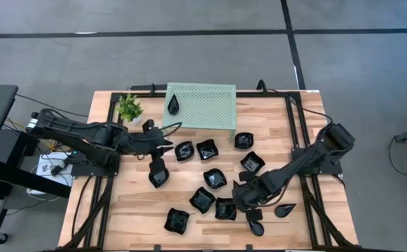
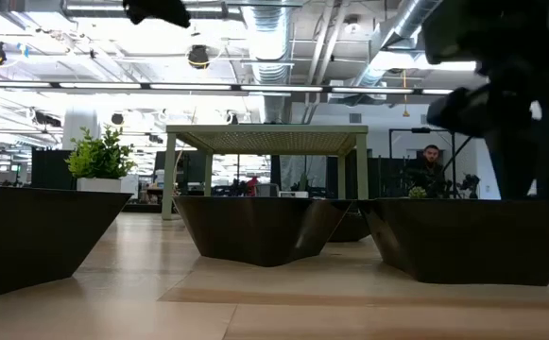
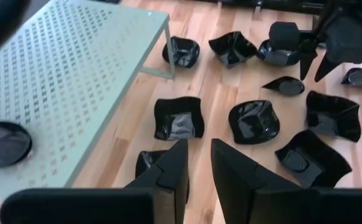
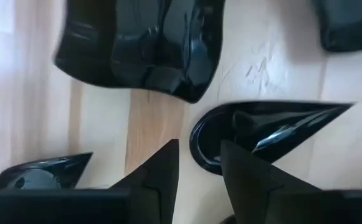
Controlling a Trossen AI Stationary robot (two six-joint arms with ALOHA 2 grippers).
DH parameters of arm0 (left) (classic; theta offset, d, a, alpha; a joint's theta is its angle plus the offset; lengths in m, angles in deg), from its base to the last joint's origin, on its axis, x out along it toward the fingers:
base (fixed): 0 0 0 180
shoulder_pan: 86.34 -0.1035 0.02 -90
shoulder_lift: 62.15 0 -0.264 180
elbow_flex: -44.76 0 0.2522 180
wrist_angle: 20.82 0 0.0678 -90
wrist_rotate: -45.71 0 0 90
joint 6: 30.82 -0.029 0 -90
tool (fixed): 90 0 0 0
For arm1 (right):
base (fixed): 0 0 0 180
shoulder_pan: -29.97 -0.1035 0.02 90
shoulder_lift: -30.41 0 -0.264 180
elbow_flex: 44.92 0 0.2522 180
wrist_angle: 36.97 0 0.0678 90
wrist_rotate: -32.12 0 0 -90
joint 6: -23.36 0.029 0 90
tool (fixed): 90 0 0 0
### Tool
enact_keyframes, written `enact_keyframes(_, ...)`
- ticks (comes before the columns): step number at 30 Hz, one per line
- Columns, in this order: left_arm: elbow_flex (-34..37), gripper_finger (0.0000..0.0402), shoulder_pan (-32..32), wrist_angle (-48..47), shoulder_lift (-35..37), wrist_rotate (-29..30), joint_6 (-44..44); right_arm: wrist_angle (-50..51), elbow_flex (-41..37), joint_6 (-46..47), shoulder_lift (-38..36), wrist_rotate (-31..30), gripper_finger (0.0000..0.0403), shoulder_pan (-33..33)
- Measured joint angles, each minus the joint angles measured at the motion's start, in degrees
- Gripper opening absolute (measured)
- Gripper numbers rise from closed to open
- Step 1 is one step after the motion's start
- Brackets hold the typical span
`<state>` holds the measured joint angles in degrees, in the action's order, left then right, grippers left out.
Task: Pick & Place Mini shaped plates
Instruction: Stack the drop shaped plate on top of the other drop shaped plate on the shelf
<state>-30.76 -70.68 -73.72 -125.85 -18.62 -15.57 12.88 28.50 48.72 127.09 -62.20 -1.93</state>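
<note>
Several small black shaped plates lie on the wooden table [image 1: 133, 210], among them square wavy ones [image 1: 214, 178] and three teardrop ones [image 1: 285, 208]. One black plate [image 1: 173, 105] sits on top of the pale green perforated rack [image 1: 210, 105]. My left gripper [image 3: 199, 165] is open and holds nothing; it hangs beside the rack's near edge, above a plate [image 1: 159, 173]. My right gripper [image 4: 199, 165] is open and points steeply down over the rounded end of a teardrop plate [image 4: 261, 134], near the table's front right [image 1: 249, 203]. I see no touch there.
A small potted plant [image 1: 129, 107] stands at the back left, next to the rack. Plates crowd the table's middle and front right, with a square plate [image 4: 143, 43] and another teardrop plate [image 4: 37, 174] close around my right gripper. Black frame rails [image 1: 294, 126] run along the table's sides.
</note>
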Motion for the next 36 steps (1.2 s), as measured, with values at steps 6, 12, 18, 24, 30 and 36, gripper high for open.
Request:
enact_keyframes(6,5.1,0.0071,0.0,0.7,2.7,0.0,0.2,-1.0,0.1,0.9,3.2,0.3,0.0113,0.1)
enact_keyframes(12,6.4,0.0071,0.0,2.5,2.1,0.0,0.2,-0.5,0.1,2.2,6.0,1.2,0.0113,-0.1)
enact_keyframes(18,6.4,0.0071,0.0,4.3,2.2,0.2,0.2,-0.6,0.2,2.2,6.5,-0.4,0.0108,0.3)
enact_keyframes(24,6.4,0.0071,0.0,6.0,2.2,0.2,0.0,-3.4,0.1,2.2,6.5,-0.2,0.0052,1.1)
enact_keyframes(30,6.4,0.0071,0.0,8.3,2.1,-0.3,0.0,-6.6,0.5,5.5,6.7,0.3,0.001,2.1)
enact_keyframes(36,6.4,0.0071,0.0,10.4,1.2,-0.8,-2.6,0.8,5.8,4.7,6.9,0.0,0.0004,3.4)
